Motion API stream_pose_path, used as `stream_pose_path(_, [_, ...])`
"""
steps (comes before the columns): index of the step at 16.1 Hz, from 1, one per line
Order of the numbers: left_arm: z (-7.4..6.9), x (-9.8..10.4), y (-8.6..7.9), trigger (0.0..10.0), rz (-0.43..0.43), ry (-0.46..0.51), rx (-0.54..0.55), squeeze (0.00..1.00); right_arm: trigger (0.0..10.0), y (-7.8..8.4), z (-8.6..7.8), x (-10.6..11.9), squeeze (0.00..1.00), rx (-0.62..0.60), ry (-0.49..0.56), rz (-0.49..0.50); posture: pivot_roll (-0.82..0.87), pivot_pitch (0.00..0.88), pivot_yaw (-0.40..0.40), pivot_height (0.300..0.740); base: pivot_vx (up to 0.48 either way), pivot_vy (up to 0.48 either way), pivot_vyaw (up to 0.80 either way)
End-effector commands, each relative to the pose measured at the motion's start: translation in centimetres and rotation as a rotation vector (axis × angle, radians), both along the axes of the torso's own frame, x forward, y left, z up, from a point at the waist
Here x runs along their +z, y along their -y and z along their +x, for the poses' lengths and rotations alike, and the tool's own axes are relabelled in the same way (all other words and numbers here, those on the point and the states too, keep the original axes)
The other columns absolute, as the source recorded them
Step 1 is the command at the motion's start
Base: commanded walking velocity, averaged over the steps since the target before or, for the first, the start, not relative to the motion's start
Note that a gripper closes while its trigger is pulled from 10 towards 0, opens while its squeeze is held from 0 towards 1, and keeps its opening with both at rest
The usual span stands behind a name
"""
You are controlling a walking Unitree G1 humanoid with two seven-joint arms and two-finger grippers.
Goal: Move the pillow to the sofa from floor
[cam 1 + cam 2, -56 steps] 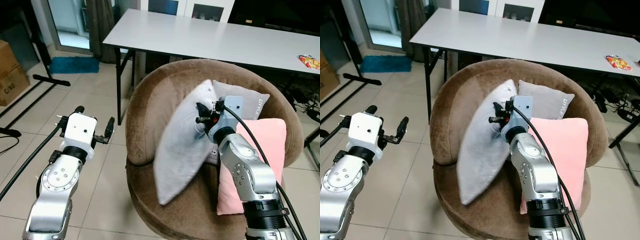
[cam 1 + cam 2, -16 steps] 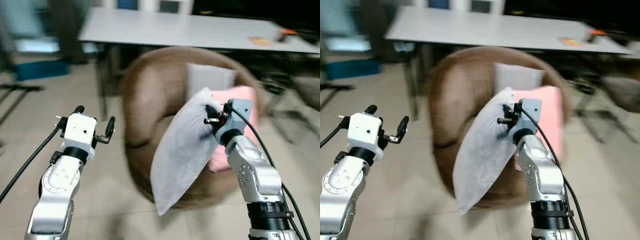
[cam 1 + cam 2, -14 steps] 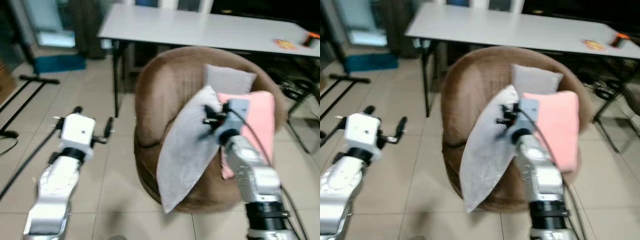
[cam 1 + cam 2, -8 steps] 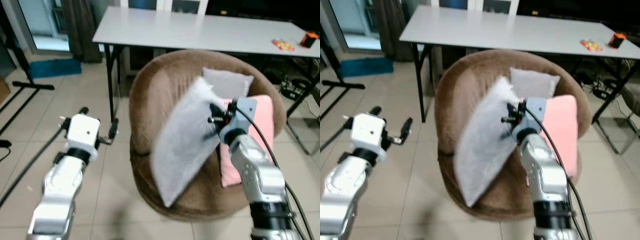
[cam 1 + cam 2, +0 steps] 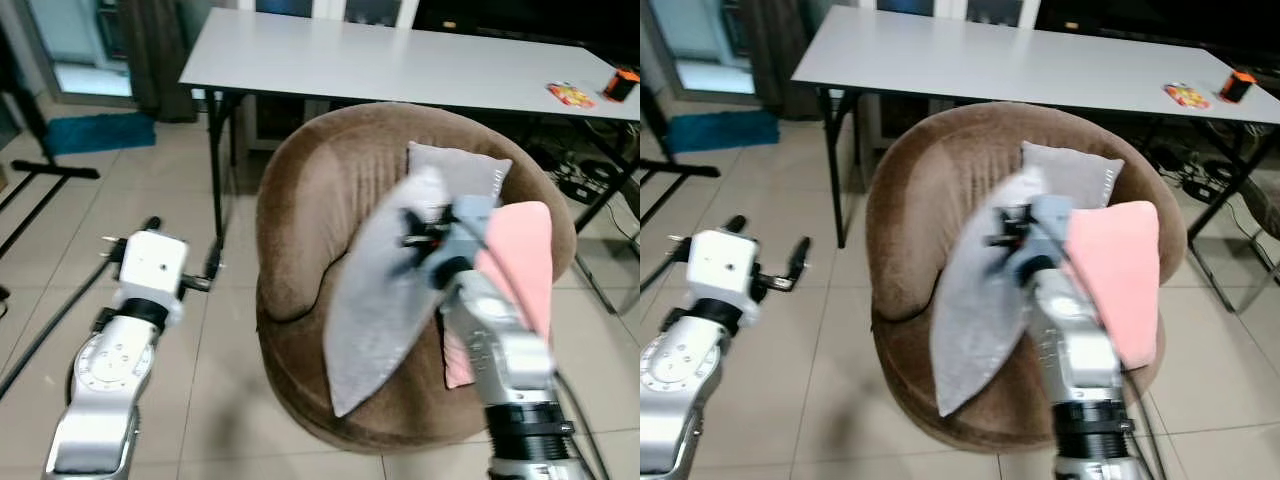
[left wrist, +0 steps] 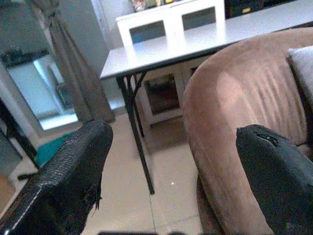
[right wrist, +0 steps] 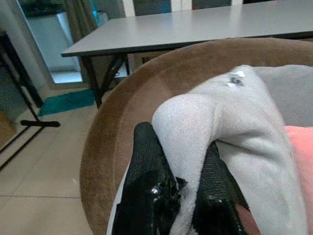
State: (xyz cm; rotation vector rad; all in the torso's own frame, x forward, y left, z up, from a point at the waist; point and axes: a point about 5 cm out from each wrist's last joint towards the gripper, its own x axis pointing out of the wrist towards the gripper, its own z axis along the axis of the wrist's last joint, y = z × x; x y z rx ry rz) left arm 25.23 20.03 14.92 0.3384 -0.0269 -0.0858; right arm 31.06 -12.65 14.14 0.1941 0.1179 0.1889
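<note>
Right hand [image 7: 181, 196] clamped on the soft, light grey pillow's [image 5: 385, 290] bunched side, dangling over the brown sofa [image 5: 310, 210]; left hand [image 6: 161, 171] apart.

Three pillows sat in one round brown velvet sofa [image 5: 320, 200]: two grey cushions [image 5: 380, 280] [image 5: 462, 172] and one pink cushion [image 5: 520, 255]. One long grey table [image 5: 400, 65] stood behind.

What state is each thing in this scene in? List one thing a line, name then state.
Grey pillow: held up by one side, hanging over the seat.
Right gripper: shut on the grey pillow.
Left gripper: open, holding nothing.
Pink pillow: leaning upright in the sofa.
Small grey cushion: propped against the backrest.
Sofa: upright.
</note>
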Motion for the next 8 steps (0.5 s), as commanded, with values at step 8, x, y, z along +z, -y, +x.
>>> stream_pose_path(8, [-0.7, -0.4, 1.5, 10.0, 0.037, -0.055, -0.174, 0.0, 10.0, 0.3, 1.6, 1.6, 0.0, 0.016, 0.076, -0.028, 0.01, 0.0, -0.099, 0.74, 0.03, 0.0, 0.0])
